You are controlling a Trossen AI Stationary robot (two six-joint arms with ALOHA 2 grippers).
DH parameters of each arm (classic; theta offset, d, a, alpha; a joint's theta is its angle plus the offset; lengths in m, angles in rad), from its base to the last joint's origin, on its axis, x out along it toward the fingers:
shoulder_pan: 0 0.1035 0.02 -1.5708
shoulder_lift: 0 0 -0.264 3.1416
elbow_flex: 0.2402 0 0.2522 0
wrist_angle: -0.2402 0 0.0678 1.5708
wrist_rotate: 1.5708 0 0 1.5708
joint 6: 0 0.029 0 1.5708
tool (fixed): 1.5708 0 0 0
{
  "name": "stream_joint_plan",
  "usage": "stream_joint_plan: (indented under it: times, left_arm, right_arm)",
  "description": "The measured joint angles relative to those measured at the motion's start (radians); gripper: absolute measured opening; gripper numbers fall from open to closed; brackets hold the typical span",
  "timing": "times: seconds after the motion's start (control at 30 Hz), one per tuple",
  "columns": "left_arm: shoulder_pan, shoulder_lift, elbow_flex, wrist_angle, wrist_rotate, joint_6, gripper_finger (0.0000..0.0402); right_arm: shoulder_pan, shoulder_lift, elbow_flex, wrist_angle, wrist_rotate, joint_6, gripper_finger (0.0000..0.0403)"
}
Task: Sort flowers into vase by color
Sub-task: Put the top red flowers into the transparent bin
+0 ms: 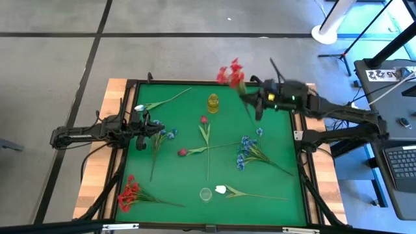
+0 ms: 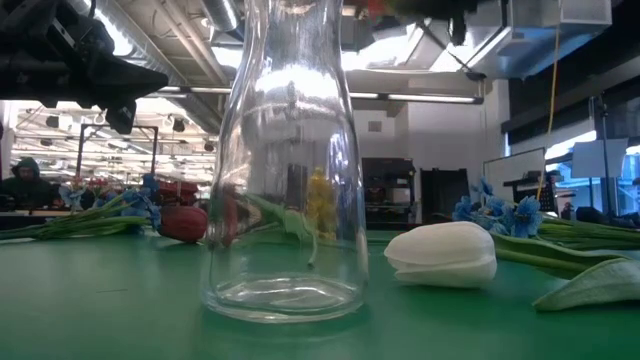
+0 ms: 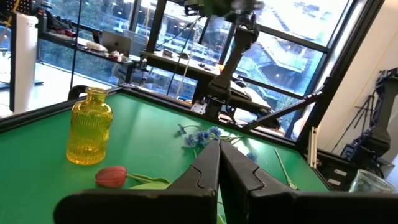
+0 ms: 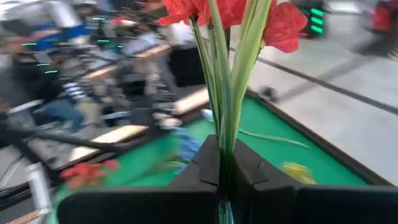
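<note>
My right gripper is raised over the table's far right corner, shut on a red flower stem whose red blooms reach past the far edge. My left gripper waits at the left edge, shut and holding nothing. A yellow vase stands at the far middle. A clear glass vase stands near the front edge, with a white tulip lying beside it. Blue flowers, a red bud, a pink bud and another red cluster lie flat on the green table. My right gripper pinches the red flower's green stalks between its two fingers, some way below the blooms. Several thin stalks and leaves run together through the shut fingers, which lie across them. The flower is lifted clear of the table, its blooms beyond the fingertips.
More blue flowers and a white tulip lie close to my left gripper. The green mat has a raised dark rim. Beyond the right edge stand a laptop and stands.
</note>
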Motion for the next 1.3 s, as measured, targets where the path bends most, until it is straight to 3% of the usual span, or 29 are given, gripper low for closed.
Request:
stream_joint_plan:
  times: [0.13, 0.27, 0.43, 0.57, 0.67, 0.87, 1.07, 1.3]
  left_arm:
    - [0.000, 0.000, 0.000, 0.000, 0.000, 0.000, 0.0000]
    - [0.000, 0.000, 0.000, -0.001, 0.000, 0.000, 0.0000]
    - [0.000, 0.000, 0.000, 0.000, 0.000, 0.000, 0.0000]
    - [0.000, 0.000, 0.000, 0.000, 0.000, 0.000, 0.0000]
    - [0.000, 0.000, 0.000, 0.000, 0.000, 0.000, 0.0000]
    - [0.000, 0.000, 0.000, 0.000, 0.000, 0.000, 0.0000]
    - [0.000, 0.000, 0.000, -0.004, 0.000, 0.000, 0.0000]
    - [0.000, 0.000, 0.000, -0.005, 0.000, 0.000, 0.0000]
  right_arm:
    - [0.216, 0.072, 0.000, 0.198, 0.111, -0.122, 0.0005]
    - [0.425, 0.171, -0.037, 0.514, 0.227, -0.293, 0.0004]
    - [0.564, 0.276, -0.137, 0.864, 0.388, -0.451, 0.0003]
    - [0.567, 0.399, -0.202, 1.204, 0.290, -0.411, 0.0003]
    - [0.567, 0.491, -0.196, 1.350, 0.221, -0.361, 0.0003]
    - [0.582, 0.600, -0.139, 1.377, 0.116, -0.256, 0.0003]
    - [0.676, 0.652, -0.097, 1.391, 0.147, -0.263, 0.0003]
    - [0.745, 0.744, -0.005, 1.387, 0.180, -0.380, 0.0003]
